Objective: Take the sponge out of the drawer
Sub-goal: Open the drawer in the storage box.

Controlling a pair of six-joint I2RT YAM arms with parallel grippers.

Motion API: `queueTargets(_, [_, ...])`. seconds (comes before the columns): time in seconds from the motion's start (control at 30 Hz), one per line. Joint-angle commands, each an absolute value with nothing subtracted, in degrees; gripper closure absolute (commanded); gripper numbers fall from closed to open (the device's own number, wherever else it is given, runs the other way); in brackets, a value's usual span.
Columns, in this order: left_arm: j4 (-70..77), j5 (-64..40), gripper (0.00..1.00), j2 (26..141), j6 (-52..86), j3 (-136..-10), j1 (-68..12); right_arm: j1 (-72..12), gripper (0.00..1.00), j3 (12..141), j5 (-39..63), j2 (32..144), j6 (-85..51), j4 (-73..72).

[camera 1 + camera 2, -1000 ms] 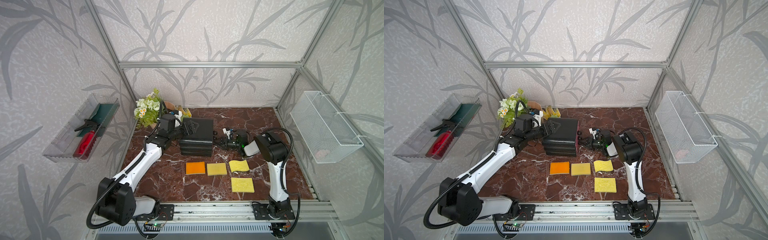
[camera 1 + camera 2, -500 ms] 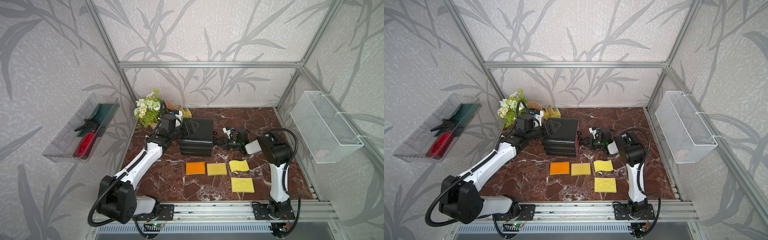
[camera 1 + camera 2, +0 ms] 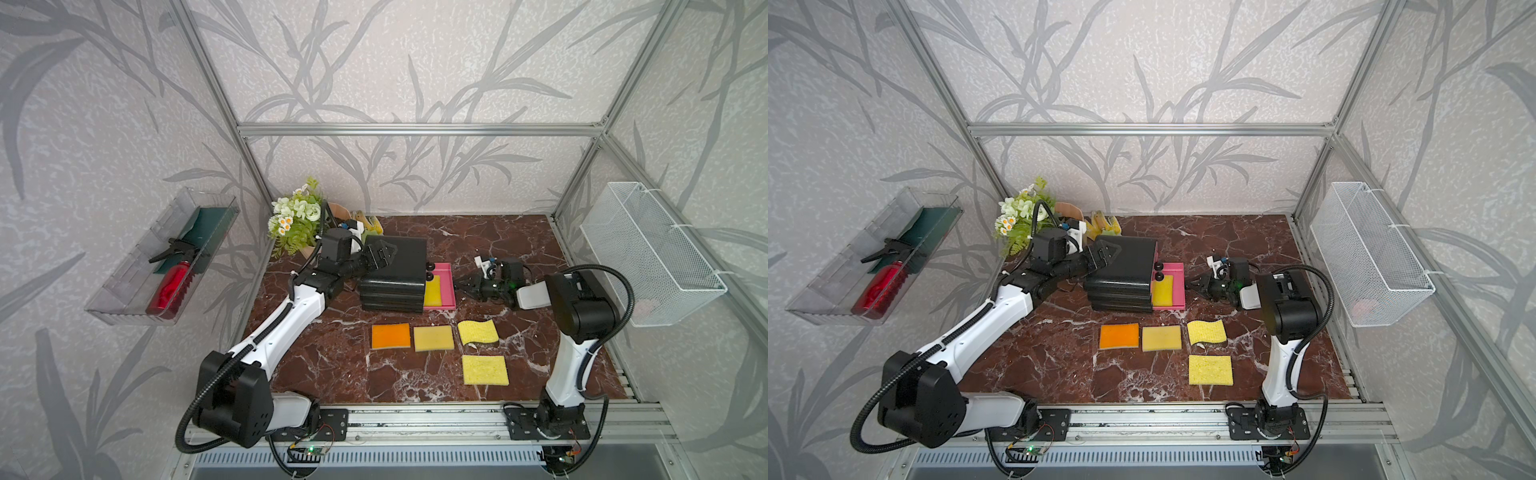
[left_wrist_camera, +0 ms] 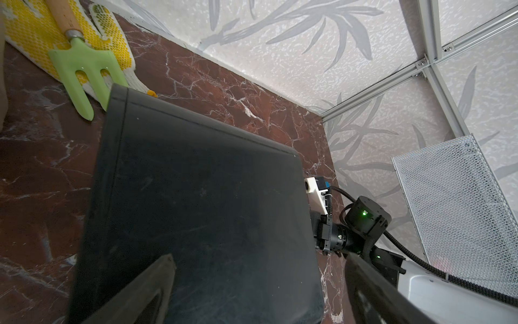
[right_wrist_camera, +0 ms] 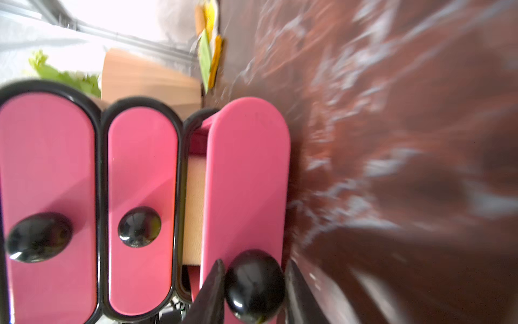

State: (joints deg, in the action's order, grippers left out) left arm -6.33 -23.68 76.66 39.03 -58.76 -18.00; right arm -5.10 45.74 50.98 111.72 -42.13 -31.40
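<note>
On the side of the black cabinet (image 3: 405,257) that faces my right arm, I see the lowest pink drawer (image 3: 439,306) pulled out. A yellow sponge (image 3: 432,289) lies flat inside it, and four other sponges (image 3: 433,338) lie on the marble table (image 3: 332,374) in front. My right gripper (image 3: 464,286) sits at the drawer front with its jaws narrow around the black knob (image 5: 255,286), apparently pinching it, though that wrist view is blurred. My left gripper (image 3: 382,254) hangs over the cabinet's top, jaws spread wide and holding nothing.
</note>
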Motion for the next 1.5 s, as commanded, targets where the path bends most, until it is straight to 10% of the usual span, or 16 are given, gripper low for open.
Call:
queueTargets(0.0, [-7.04,-22.95,0.05,76.81,38.68,-59.07,-18.13,-3.72,0.78,45.29,44.1,107.91,-38.43,-22.0])
queueTargets(0.73, [-7.72,-22.15,0.05,75.24,37.93,-58.32,-18.02,-0.97,0.75,48.99,34.64,101.8,-29.93,-5.92])
queueTargets(1.03, [-7.57,-21.86,0.05,74.99,37.8,-58.22,-18.02,-7.93,0.43,51.41,24.93,91.52,-21.06,7.33])
queueTargets(1.47, [-8.02,-21.18,0.05,73.74,37.53,-57.46,-17.99,-21.81,0.37,53.45,13.36,94.73,-18.98,13.77])
